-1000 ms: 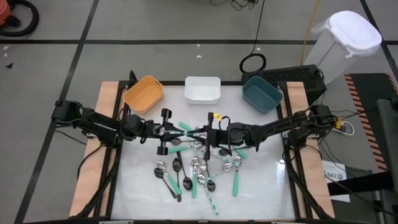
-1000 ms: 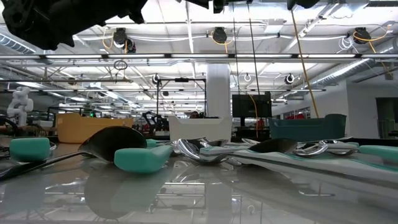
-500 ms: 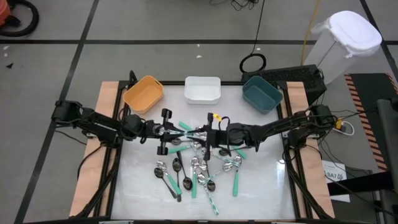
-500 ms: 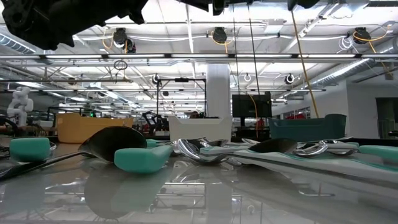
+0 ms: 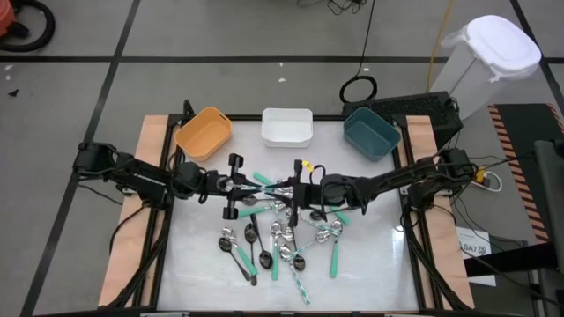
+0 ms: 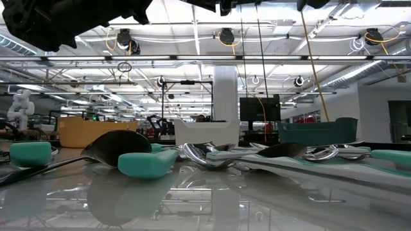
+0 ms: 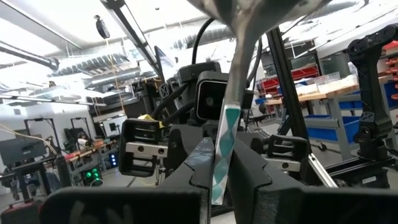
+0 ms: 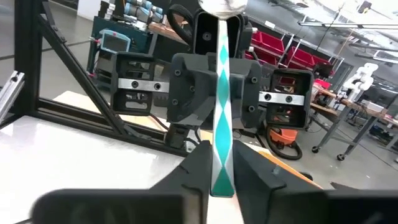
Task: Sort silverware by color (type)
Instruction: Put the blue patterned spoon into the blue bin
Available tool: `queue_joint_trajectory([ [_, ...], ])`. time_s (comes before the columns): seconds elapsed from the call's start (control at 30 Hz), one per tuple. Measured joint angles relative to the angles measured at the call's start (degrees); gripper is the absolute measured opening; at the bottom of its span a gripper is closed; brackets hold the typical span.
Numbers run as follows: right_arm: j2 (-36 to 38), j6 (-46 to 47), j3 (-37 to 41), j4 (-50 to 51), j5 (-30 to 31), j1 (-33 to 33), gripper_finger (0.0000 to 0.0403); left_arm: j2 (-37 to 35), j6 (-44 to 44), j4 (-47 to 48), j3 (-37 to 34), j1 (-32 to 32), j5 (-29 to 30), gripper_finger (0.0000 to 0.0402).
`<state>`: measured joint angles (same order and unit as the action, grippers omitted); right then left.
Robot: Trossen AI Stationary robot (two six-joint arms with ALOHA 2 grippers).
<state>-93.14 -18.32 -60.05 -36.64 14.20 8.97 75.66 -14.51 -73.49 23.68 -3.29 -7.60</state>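
Note:
Both grippers meet above the middle of the table, facing each other: left gripper (image 5: 245,186), right gripper (image 5: 286,189). Between them is one spoon (image 7: 225,124) with a mint-green and white patterned handle and a shiny bowl (image 7: 249,9) on top. Each gripper is shut on that spoon. The right wrist view shows the same spoon (image 8: 221,106) with my left gripper behind it. Several other spoons (image 5: 280,236), with black, mint-green and silver handles, lie in a loose pile on the table below and nearer. My left gripper (image 7: 216,186) pinches the lower end of the patterned handle (image 7: 215,177) between its two fingers, coming level from the table's left. The spoon leans well over toward the left gripper, bowl up, clear of the table. My right gripper (image 8: 222,182) pinches the same lower part of the handle (image 8: 221,168) between its two fingers, coming level from the table's right, opposite the left gripper. The handle slants up from the fingers back over the left gripper.
Three bins stand along the far edge: orange bin (image 5: 204,132), white bin (image 5: 287,127), teal bin (image 5: 370,132). Spoons (image 6: 212,157) lie scattered under and in front of the grippers. Bare white tabletop (image 5: 194,264) lies at the near left and near right.

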Motion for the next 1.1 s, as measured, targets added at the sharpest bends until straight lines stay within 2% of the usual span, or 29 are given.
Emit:
queue_joint_trajectory([
  [0.27,0.0,-2.31,0.0,0.56,3.72,0.04,0.0036,-0.04,0.76,1.31,-0.01,0.0,1.15,0.0043],
  [0.4,1.61,-3.61,0.0,3.9,3.83,-0.59,0.0036,-0.04,2.06,4.53,-0.02,0.92,1.69,0.0102],
  [0.57,6.87,-3.57,0.0,11.76,3.94,-2.35,0.0036,-0.65,3.75,8.83,-0.03,3.1,6.67,0.0191],
  [0.67,10.67,-3.3,0.0,17.4,4.15,-3.62,0.0036,-1.12,4.68,12.63,-0.02,5.44,8.04,0.0223],
  [0.93,19.62,1.19,-0.04,36.6,12.61,-9.9,0.0036,-1.84,6.58,19.73,-0.05,10.82,7.89,0.0234],
  [1.1,21.83,6.32,-0.07,49.24,20.94,-16.04,0.0037,-1.84,6.65,20.9,-0.04,12.0,7.67,0.0234],
])
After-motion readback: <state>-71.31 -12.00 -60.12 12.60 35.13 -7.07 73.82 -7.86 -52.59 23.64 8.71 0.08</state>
